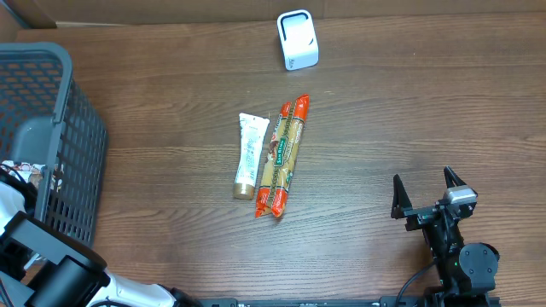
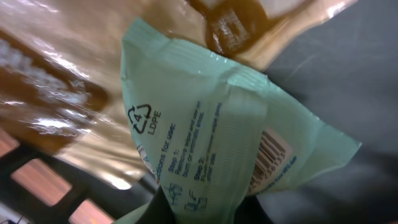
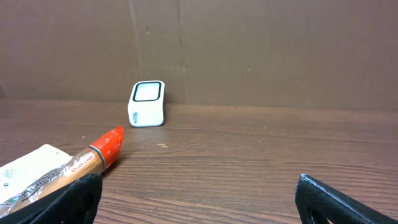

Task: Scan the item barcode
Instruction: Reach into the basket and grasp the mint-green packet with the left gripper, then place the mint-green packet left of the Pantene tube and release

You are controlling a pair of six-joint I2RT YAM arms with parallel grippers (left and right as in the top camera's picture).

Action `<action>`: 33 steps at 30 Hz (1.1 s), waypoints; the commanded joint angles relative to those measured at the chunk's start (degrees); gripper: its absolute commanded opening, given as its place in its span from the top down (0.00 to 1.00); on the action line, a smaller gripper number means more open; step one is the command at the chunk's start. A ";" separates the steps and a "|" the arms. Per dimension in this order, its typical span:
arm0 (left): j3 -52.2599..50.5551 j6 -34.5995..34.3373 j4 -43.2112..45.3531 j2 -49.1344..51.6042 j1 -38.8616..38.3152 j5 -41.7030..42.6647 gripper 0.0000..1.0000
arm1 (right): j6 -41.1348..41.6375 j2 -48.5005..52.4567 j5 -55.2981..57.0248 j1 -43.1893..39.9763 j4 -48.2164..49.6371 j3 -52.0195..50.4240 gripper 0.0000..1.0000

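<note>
Close up in the left wrist view is a mint-green packet (image 2: 205,124) with a printed barcode (image 2: 272,155) on its right side. My left gripper (image 2: 200,213) is shut on the packet's lower edge, inside the grey basket (image 1: 53,128). In the overhead view the left arm (image 1: 34,247) reaches into the basket and its fingers are hidden. The white scanner (image 1: 298,39) stands at the table's back, also seen as the white scanner (image 3: 147,103) in the right wrist view. My right gripper (image 1: 429,193) hovers open and empty at the front right.
A white tube (image 1: 250,156) and two orange-ended packets (image 1: 284,158) lie mid-table. Glossy brown packets (image 2: 62,81) lie under the green one in the basket. A cardboard wall (image 3: 249,50) stands behind the scanner.
</note>
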 commanded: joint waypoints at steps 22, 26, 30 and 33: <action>62.73 -7.15 -19.96 -2.62 -23.56 37.99 0.96 | -0.24 -0.57 0.52 0.35 0.28 -0.61 0.00; 62.36 -6.88 -26.58 -2.60 -32.61 32.81 0.96 | -0.24 -0.57 0.52 0.35 0.28 -0.61 0.00; 57.96 -8.31 -31.17 -1.33 -42.25 13.57 0.96 | -0.24 -0.57 0.52 0.35 0.28 -0.61 0.00; 50.03 -10.80 -30.67 -1.25 -47.23 11.08 0.96 | -0.24 -0.57 0.52 0.35 0.28 -0.61 0.00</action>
